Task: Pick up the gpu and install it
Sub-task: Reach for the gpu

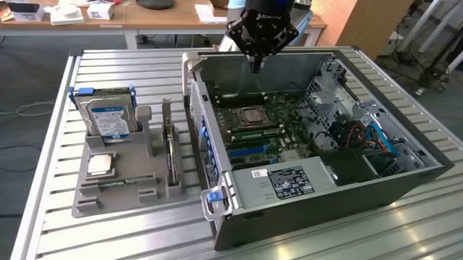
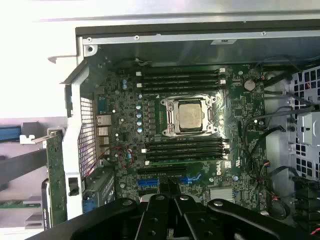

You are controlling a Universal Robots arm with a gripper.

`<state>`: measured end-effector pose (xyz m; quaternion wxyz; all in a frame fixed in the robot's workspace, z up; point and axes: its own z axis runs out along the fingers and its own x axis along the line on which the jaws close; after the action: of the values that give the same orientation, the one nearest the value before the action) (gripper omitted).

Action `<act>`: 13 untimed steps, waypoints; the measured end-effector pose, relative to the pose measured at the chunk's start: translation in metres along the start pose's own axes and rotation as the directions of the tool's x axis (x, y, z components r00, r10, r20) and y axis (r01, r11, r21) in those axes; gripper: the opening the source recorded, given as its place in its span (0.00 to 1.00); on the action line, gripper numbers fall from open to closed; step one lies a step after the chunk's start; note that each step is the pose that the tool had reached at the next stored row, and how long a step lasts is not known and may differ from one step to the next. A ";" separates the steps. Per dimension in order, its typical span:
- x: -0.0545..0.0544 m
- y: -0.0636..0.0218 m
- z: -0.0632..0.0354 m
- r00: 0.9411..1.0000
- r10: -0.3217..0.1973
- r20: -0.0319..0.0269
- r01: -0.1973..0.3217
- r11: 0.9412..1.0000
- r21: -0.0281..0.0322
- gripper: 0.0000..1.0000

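The gpu (image 1: pixel 170 145) stands on its edge in a slot of the grey holder (image 1: pixel 123 197), at the exterior view's left of the open computer case (image 1: pixel 405 179). In the wrist view the gpu (image 2: pixel 56 175) shows as a thin green board edge outside the case wall. My gripper (image 1: pixel 255 66) hangs over the far part of the case, above the motherboard (image 1: pixel 271 135), well apart from the gpu. Its black fingers (image 2: pixel 159 212) are pressed together with nothing between them.
The holder also carries a silver blue-labelled hard drive (image 1: pixel 108 116), a CPU chip (image 1: pixel 101 163) and a RAM stick (image 1: pixel 127 181). Inside the case sit the CPU socket (image 2: pixel 191 115), the power supply (image 1: pixel 285 181) and cables (image 1: pixel 376 138). The case wall (image 1: pixel 199 116) rises between holder and motherboard.
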<state>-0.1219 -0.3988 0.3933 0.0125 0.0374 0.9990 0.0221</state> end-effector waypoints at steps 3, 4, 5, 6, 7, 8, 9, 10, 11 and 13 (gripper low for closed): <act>0.000 0.0000 0.0000 1.000 0.000 0.000 0.000 1.000 0.000 0.11; 0.000 0.0000 0.0000 1.000 0.000 0.000 0.000 1.000 0.000 0.11; 0.000 0.0000 0.0000 1.000 0.000 0.000 0.000 1.000 0.000 0.11; 0.000 0.0000 0.0000 1.000 0.000 0.000 0.000 1.000 0.000 0.11; 0.000 0.0000 0.0000 1.000 0.000 0.000 0.000 1.000 0.000 0.11; 0.000 0.0000 0.0000 1.000 0.000 0.000 0.000 1.000 0.000 0.11; 0.000 0.0000 0.0000 1.000 0.000 0.000 0.000 1.000 0.000 0.11; 0.000 0.0000 0.0000 1.000 0.000 0.000 0.000 1.000 0.000 0.11; 0.000 0.0000 0.0001 1.000 0.000 0.000 0.000 1.000 0.000 0.11; 0.001 -0.0001 0.0001 1.000 0.000 0.000 0.000 1.000 0.000 0.11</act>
<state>-0.1233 -0.3989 0.3932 0.0125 0.0375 0.9990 0.0222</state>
